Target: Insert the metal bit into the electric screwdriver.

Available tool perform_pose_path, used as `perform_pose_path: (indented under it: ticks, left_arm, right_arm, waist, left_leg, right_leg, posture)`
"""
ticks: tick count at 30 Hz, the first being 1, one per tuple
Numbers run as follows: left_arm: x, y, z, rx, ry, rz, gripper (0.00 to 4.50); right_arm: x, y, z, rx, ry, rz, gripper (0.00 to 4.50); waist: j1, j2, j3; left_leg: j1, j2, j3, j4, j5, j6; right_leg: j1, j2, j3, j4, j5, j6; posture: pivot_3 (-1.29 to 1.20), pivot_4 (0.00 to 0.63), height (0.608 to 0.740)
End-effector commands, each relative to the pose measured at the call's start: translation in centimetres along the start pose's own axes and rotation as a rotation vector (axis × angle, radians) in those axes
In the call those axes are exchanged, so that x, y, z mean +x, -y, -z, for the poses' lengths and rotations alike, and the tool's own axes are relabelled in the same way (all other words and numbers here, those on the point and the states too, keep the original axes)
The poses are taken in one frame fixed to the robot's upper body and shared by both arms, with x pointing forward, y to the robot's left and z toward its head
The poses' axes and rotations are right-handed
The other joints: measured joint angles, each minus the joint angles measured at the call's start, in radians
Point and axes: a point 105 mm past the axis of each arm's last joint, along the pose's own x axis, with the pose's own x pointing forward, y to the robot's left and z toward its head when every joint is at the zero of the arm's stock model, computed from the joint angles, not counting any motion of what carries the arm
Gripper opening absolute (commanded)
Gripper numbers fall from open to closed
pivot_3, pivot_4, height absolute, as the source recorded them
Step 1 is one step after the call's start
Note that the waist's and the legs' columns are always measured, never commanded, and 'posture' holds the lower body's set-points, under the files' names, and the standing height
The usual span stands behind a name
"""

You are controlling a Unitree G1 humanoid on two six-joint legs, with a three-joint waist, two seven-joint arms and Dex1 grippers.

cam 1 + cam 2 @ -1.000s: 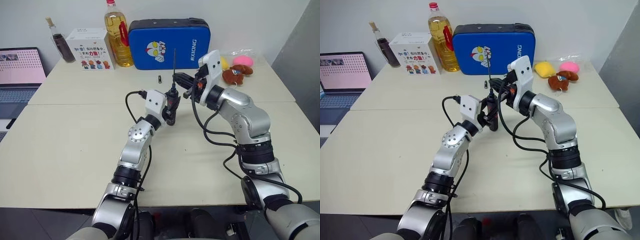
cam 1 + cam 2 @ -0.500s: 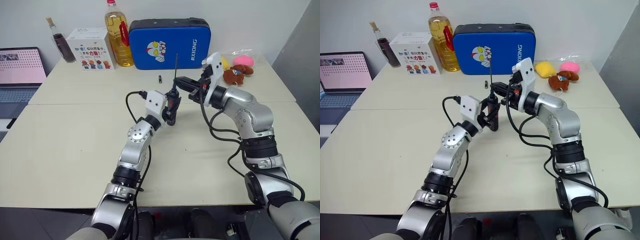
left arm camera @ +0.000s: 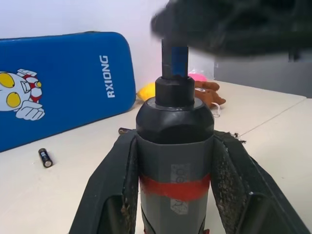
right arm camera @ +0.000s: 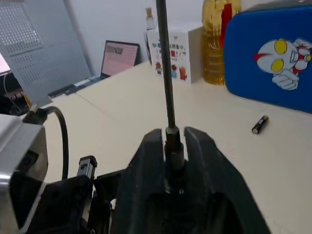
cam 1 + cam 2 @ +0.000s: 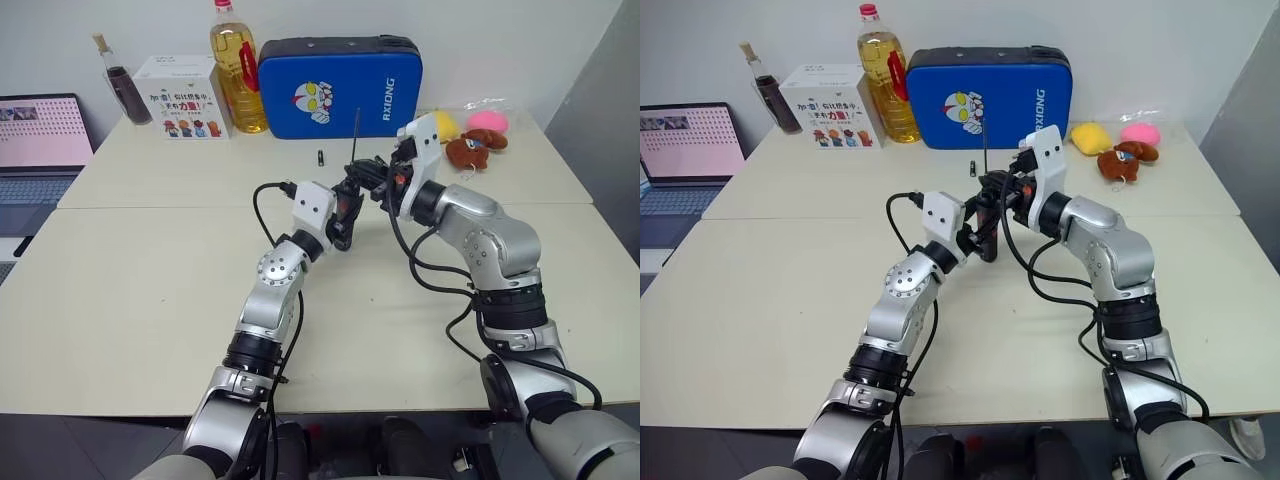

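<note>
A: Metal bit [image 4: 165,68] upright, lower end seated in the tip of the electric screwdriver [image 3: 174,161], thin shaft sticking straight up above it.
B: And the screwdriver?
A: Clamped upright between the closed fingers of the left end effector [image 3: 173,195], red band showing, held up over the middle of the bench [image 5: 130,290].
B: Right end effector [image 4: 174,146]?
A: Level with the base of the bit, a finger close on either side of it; cannot tell whether gripping or just loosened.
B: Beyond that?
A: Pale bench, a seam across it. Small battery [image 5: 320,157] lying behind the end effectors. Blue case [image 5: 338,85], oil bottle [image 5: 236,70], white box [image 5: 181,97] and dark bottle [image 5: 122,85] along the white wall. Plush toys [image 5: 472,140] at the far right, laptop [image 5: 38,135] at the far left.
</note>
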Motion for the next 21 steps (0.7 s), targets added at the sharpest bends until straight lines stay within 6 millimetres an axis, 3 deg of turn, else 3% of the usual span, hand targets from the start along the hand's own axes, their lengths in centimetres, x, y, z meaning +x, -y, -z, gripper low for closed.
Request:
perform_pose_path:
  ticks: [1, 5, 9, 12, 15, 18, 21]
  left_arm:
    - [0.4, 0.5, -1.2, 0.019, 0.044, 0.029, 1.67]
    - [0.5, 0.6, -1.1, 0.019, 0.042, 0.046, 1.67]
    - [0.6, 0.5, -1.1, 0.012, 0.041, 0.059, 1.67]
    - [0.6, -0.3, -1.4, 0.025, 0.032, 0.083, 1.67]
    - [0.5, -1.1, -2.1, 0.032, 0.025, 0.114, 1.67]
    - [0.2, -3.3, -4.1, 0.067, 0.011, 0.161, 1.67]
    - [-1.6, -7.0, -6.7, 0.195, -0.105, 0.294, 1.67]
  right_arm:
    - [-1.6, 0.4, -5.8, -0.01, 0.167, 0.014, 1.9]
    - [-4.2, 0.7, -9.5, 0.023, 0.217, -0.032, 2.63]
    - [-6.4, 0.4, -10.6, 0.041, 0.172, -0.103, 3.62]
    - [-9.7, 0.1, -9.3, 0.002, 0.032, -0.198, 4.4]
    - [-11.6, -0.1, -8.0, -0.021, -0.055, -0.233, 4.46]
    - [-12.8, 0.2, -6.0, -0.041, -0.103, -0.189, 4.46]
    - [-13.2, -0.5, -1.6, -0.114, -0.179, -0.127, 4.46]
  waist:
    - [0.002, 0.0, 0.0]
    - [0.002, 0.001, 0.001]
    - [0.005, 0.001, 0.001]
    - [0.008, 0.001, 0.002]
    - [0.003, 0.001, 0.002]
    - [-0.006, 0.001, 0.002]
    - [-0.015, -0.001, 0.005]
  left_leg:
    - [-0.001, 0.0, 0.0, 0.0, 0.0, 0.0]
    - [-0.002, -0.001, 0.0, 0.0, 0.0, 0.0]
    - [-0.002, -0.001, -0.001, 0.0, 0.0, 0.0]
    - [-0.003, -0.002, 0.0, 0.0, 0.0, 0.0]
    - [-0.003, -0.002, 0.0, 0.0, 0.0, 0.0]
    - [-0.002, -0.001, 0.0, 0.0, 0.0, 0.001]
    - [-0.002, 0.001, -0.001, 0.0, 0.0, 0.001]
  right_leg:
    - [0.0, 0.0, 0.0, 0.0, 0.0, 0.0]
    - [-0.001, -0.001, 0.0, 0.0, 0.0, 0.0]
    - [-0.001, -0.002, -0.001, -0.001, 0.0, 0.0]
    - [-0.001, -0.002, -0.001, -0.001, 0.0, 0.0]
    - [-0.001, -0.002, -0.001, -0.002, 0.0, 0.0]
    - [-0.001, 0.0, 0.0, -0.001, 0.0, 0.0]
    - [-0.001, 0.004, -0.001, 0.0, -0.001, -0.001]
  posture:
    - [0.0, 0.15, 0.74]
    - [0.0, 0.15, 0.74]
    - [0.0, 0.15, 0.74]
    - [0.0, 0.15, 0.74]
    - [0.0, 0.15, 0.74]
    - [0.0, 0.15, 0.74]
    - [0.0, 0.15, 0.74]
